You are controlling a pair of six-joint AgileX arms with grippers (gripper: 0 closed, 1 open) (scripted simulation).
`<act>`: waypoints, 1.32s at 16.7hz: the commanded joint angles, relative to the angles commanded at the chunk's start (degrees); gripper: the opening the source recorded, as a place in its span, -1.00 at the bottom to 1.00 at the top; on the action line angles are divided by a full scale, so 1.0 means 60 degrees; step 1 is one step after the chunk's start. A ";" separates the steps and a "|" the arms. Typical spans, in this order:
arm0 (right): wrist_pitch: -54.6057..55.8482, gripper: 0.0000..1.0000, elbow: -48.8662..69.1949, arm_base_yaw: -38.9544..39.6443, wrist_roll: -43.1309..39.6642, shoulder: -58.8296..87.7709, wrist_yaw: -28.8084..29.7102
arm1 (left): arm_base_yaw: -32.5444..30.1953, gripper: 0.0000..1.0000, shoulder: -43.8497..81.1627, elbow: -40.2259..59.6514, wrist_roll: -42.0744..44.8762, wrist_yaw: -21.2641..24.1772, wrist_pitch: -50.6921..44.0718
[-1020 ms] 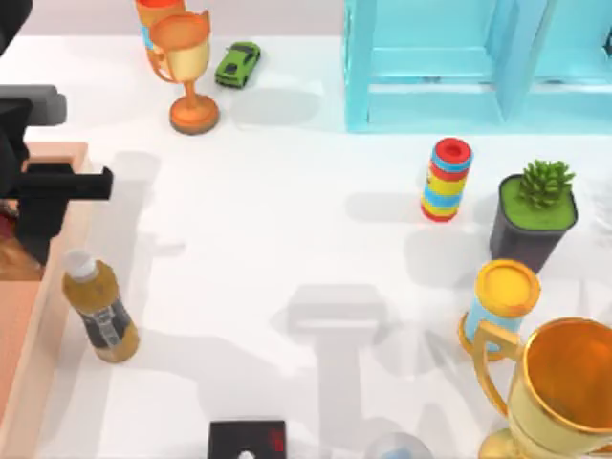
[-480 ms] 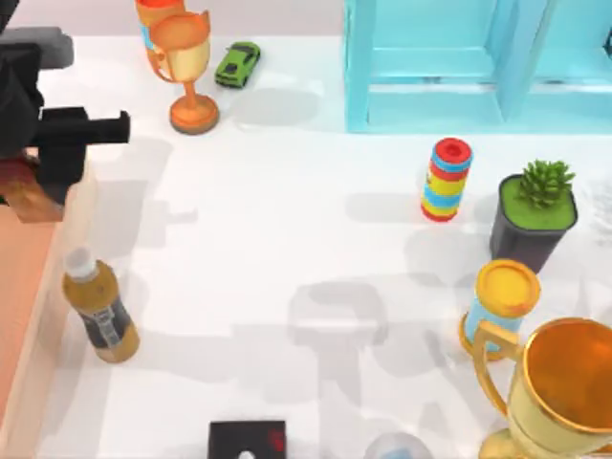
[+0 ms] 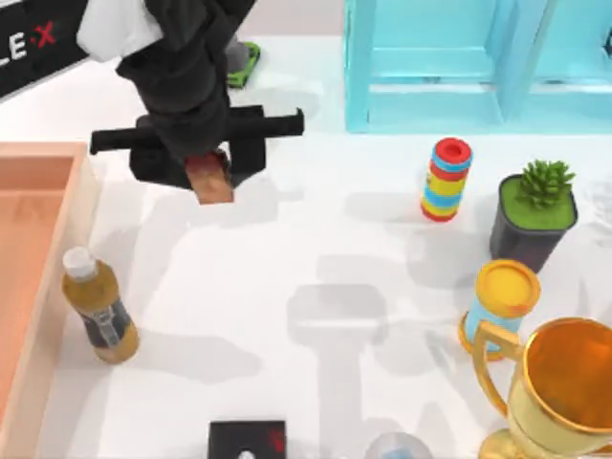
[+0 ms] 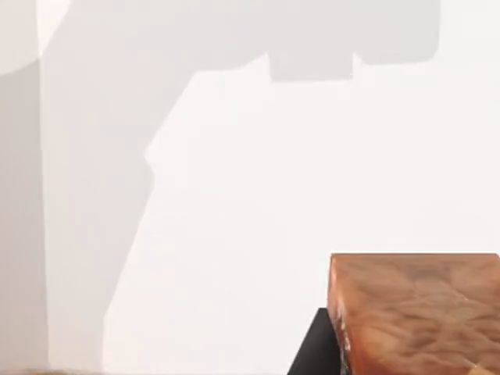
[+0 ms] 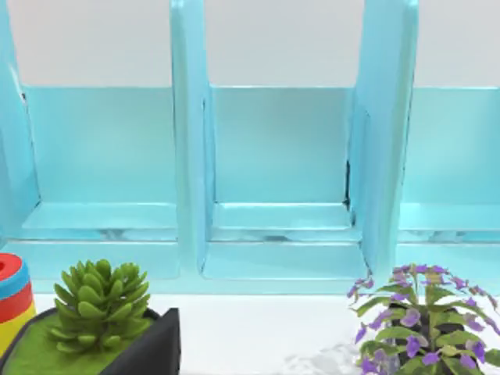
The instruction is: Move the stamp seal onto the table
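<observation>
The stamp seal [image 3: 210,180] is an orange-brown block held above the white table [image 3: 287,249], right of the tan wooden tray [image 3: 38,220]. My left gripper [image 3: 203,164] is shut on it from above, and the black arm body hides most of the fingers. In the left wrist view the stamp seal [image 4: 418,312] shows close up, with a black finger edge beside it and the bare table [image 4: 273,156] underneath.
An amber bottle [image 3: 99,311] stands by the tray's right rim. A light-blue shelf [image 3: 459,67] is at the back right. A ring stack [image 3: 446,180], potted succulent [image 3: 534,215], yellow-lidded can [image 3: 502,301] and gold trophy [image 3: 564,382] crowd the right. A black box [image 3: 247,440] sits at the front edge.
My left arm has swung right, from over the tray's rim to above the table, carrying the stamp seal along. Nothing else has moved.
</observation>
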 joint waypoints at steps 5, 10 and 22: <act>0.0000 1.00 0.0000 0.0000 0.0000 0.0000 0.0000 | -0.0881 -1.00 0.1342 -0.0381 -0.0538 0.0319 -0.0272; 0.0000 1.00 0.0000 0.0000 0.0000 0.0000 0.0000 | -0.0860 -1.00 0.1378 -0.0424 -0.0526 0.0322 -0.0253; 0.0000 1.00 0.0000 0.0000 0.0000 0.0000 0.0000 | -0.0890 -1.00 0.1894 -0.1387 -0.0527 0.0334 0.1207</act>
